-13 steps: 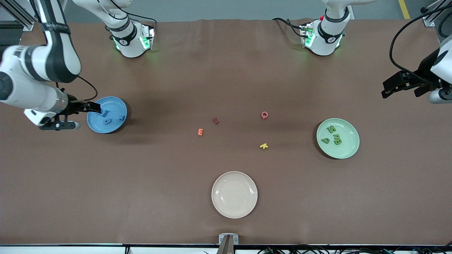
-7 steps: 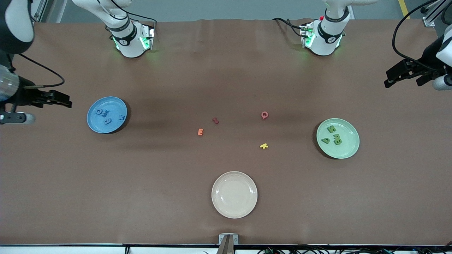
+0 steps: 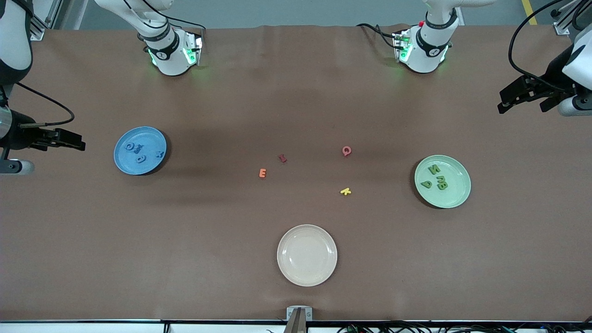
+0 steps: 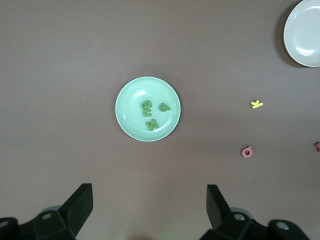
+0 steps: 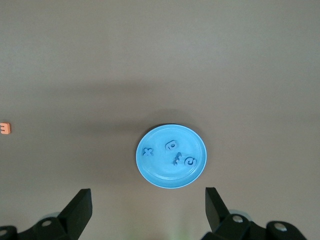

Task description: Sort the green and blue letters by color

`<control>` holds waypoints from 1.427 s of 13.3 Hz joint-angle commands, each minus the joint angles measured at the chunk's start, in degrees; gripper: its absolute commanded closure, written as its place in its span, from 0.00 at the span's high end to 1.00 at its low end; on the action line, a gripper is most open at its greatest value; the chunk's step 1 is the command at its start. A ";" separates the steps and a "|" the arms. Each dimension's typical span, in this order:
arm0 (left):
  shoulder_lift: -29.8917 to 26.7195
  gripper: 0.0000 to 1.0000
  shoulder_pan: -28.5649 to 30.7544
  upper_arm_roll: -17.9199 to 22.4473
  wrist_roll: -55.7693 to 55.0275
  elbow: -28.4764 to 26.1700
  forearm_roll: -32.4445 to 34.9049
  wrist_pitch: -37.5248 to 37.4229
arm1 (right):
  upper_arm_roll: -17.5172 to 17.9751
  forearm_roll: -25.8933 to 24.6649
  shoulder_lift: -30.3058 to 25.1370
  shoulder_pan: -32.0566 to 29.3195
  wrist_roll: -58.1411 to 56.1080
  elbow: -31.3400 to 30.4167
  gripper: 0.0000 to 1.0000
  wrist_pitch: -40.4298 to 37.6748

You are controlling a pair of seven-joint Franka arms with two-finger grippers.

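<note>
Even, soft overhead light; the brown table [image 3: 296, 92] shows faint broad shadows. The plates cast small dark shadows. All views are sharp, without glare.

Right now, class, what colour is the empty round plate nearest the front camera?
The empty round plate is cream-white; the front view shows it best.

Blue plate [image 3: 125, 157]: middle left of the frame, holding the blue letters [image 3: 141, 151], apparently four.
Green plate [image 3: 455, 194]: middle right, holding the green letters [image 3: 436, 178].
Cream plate [image 3: 306, 255]: lower centre.
Loose letters: orange E [image 3: 262, 173], dark red letter [image 3: 282, 158], pink Q [image 3: 346, 150], yellow K [image 3: 345, 191], mid-frame.
Right gripper [image 3: 76, 141]: left edge, open, empty.
Left gripper [image 3: 506, 99]: upper right edge, open, empty.
</note>
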 commanded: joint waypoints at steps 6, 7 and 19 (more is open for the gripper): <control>-0.34 1.00 -0.22 -0.18 0.03 -0.46 -0.09 0.16 | 0.41 0.54 0.04 -2.35 -0.60 1.87 1.00 -2.10; -0.34 1.00 -0.22 -0.18 0.03 -0.46 -0.09 0.16 | 0.58 0.54 -0.66 -2.26 -0.42 1.78 1.00 -2.54; 0.28 1.00 -0.49 -0.18 0.74 0.24 0.17 0.16 | -2.13 2.30 -9.54 1.60 -0.51 -5.86 1.00 -3.16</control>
